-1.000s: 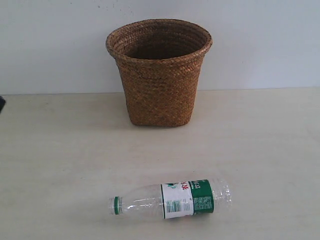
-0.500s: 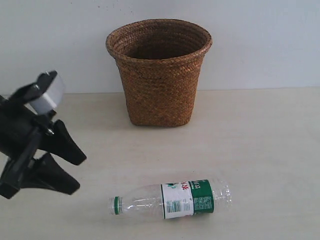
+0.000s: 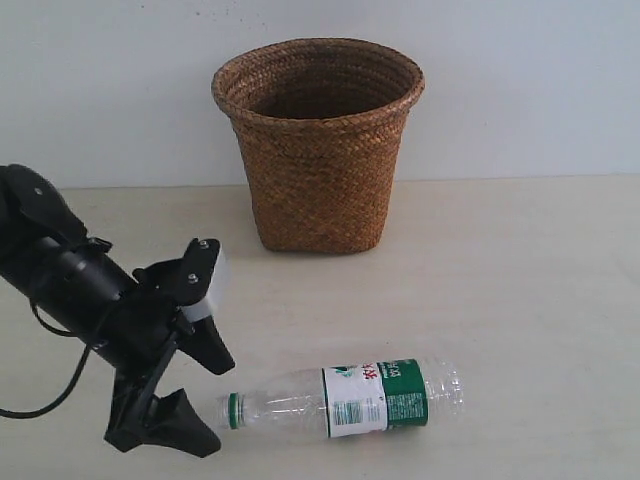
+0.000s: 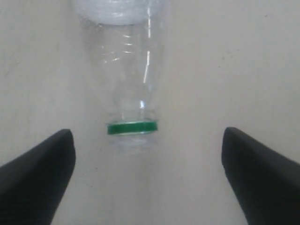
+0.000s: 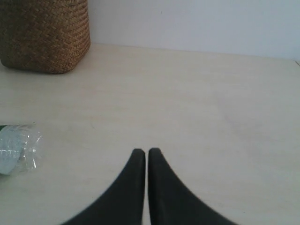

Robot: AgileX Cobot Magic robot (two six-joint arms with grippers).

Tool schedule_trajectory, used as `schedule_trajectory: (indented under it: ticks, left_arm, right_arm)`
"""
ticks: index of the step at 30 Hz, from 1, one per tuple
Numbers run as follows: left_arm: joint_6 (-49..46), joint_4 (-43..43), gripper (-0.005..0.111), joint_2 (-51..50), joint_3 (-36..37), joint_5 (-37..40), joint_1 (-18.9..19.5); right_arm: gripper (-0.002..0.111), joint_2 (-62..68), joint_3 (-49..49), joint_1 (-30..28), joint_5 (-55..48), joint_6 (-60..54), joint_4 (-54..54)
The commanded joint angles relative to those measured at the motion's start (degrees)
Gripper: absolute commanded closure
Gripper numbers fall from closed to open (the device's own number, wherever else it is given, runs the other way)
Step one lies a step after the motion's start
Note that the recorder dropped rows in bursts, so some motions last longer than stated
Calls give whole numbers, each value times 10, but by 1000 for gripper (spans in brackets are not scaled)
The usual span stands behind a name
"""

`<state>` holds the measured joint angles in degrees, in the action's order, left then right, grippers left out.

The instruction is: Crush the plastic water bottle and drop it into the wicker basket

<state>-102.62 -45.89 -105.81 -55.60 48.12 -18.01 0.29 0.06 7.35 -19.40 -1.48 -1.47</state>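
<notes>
The plastic water bottle (image 3: 345,400) lies on its side on the table, uncrushed, green cap (image 3: 233,410) pointing left. My left gripper (image 3: 215,400) is open just left of the cap, one finger above it and one below, touching nothing. The left wrist view shows the bottle (image 4: 124,56) and its cap (image 4: 132,127) ahead of the wide-apart fingers (image 4: 42,164). The wicker basket (image 3: 318,145) stands upright behind, at the wall. My right gripper (image 5: 146,152) is shut and empty; it is outside the exterior view. The bottle's base (image 5: 18,147) and the basket (image 5: 44,35) show in the right wrist view.
A pale wooden table (image 3: 520,280) carries everything, and a white wall rises behind the basket. The left arm's black body (image 3: 60,270) and its cable reach in from the left edge.
The left arm has come in from the left edge and swung down and rightward, bringing its open gripper to the bottle's cap. Bottle and basket have not moved.
</notes>
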Motion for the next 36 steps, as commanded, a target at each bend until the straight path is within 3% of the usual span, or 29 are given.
schedule_trajectory:
  ticks: [1, 7, 14, 19, 22, 25, 27, 30, 36]
  left_arm:
    - [-23, -37, 26, -30, 2, -42, -6]
    - [-66, -105, 27, -42, 2, -42, -6]
    - [-94, -104, 28, -57, 2, -27, -6]
    - [-125, -107, 52, -68, 2, -29, -6]
    - [-140, -133, 49, -82, 2, -29, -6]
    - [-140, -137, 53, -86, 2, -28, -6]
    - [-140, -137, 67, -86, 2, -32, -6]
    - [-140, -134, 103, -86, 2, -32, -6]
    - [-140, -131, 102, -86, 2, -31, -6]
  right_arm:
    - [108, -3, -1, 6, 3, -1, -3]
    - [108, -3, -1, 6, 3, -1, -3]
    - [108, -3, -1, 6, 3, -1, -3]
    - [108, -3, -1, 6, 3, -1, -3]
    - [108, -3, -1, 5, 3, -4, -6]
    - [108, -3, -1, 5, 9, -5, -79]
    - [108, -3, -1, 5, 9, -5, -114]
    - [108, -3, -1, 5, 28, -5, -140]
    - [108, -3, -1, 5, 275, 43, -130]
